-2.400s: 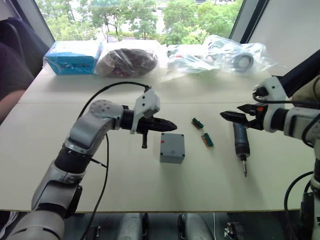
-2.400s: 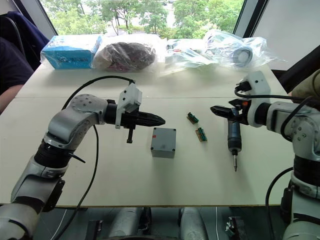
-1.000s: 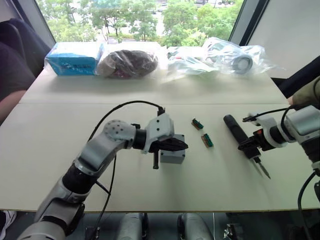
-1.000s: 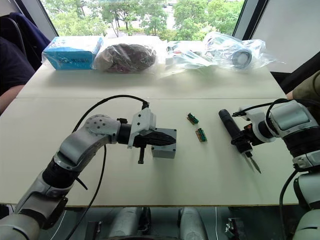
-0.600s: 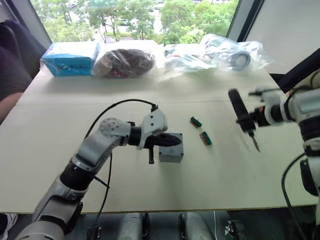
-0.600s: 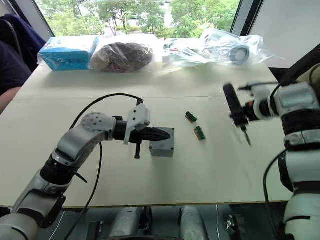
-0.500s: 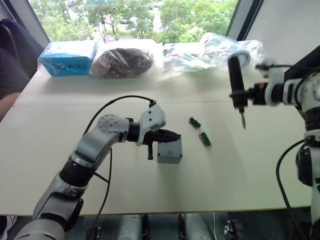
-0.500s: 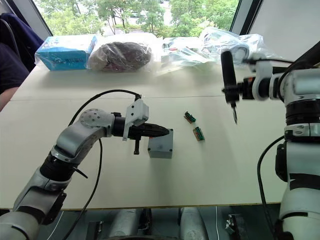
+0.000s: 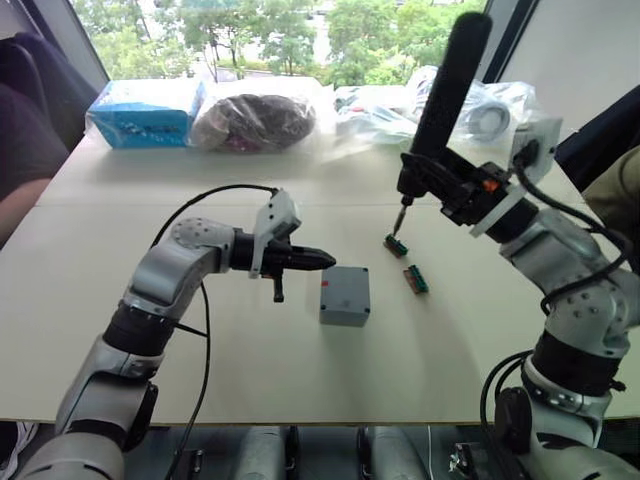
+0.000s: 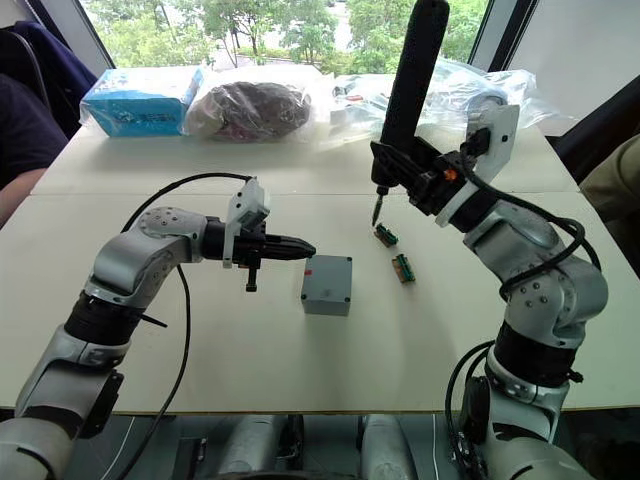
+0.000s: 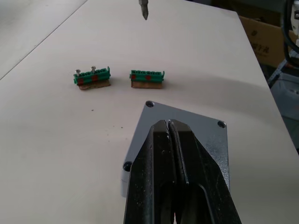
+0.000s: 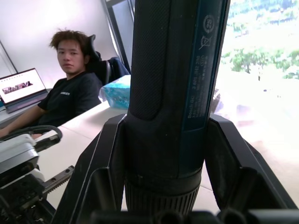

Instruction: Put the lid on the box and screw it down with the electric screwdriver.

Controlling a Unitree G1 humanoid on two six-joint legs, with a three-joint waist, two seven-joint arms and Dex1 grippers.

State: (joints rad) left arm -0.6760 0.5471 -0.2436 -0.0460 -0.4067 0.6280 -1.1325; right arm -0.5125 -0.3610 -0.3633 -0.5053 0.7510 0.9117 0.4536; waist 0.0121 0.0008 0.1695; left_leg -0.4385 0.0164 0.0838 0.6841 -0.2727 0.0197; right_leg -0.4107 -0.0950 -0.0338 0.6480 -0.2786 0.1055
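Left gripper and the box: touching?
Apart. In the right eye view the shut left gripper reaches over the box, with no table showing between its tip and the box; the left eye view shows the same.

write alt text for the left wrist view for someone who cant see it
The left gripper, its two black fingers pressed shut and empty, points over the grey lid on a pale table. Beyond it lie two small green connectors, with the electric screwdriver bit hanging above them.
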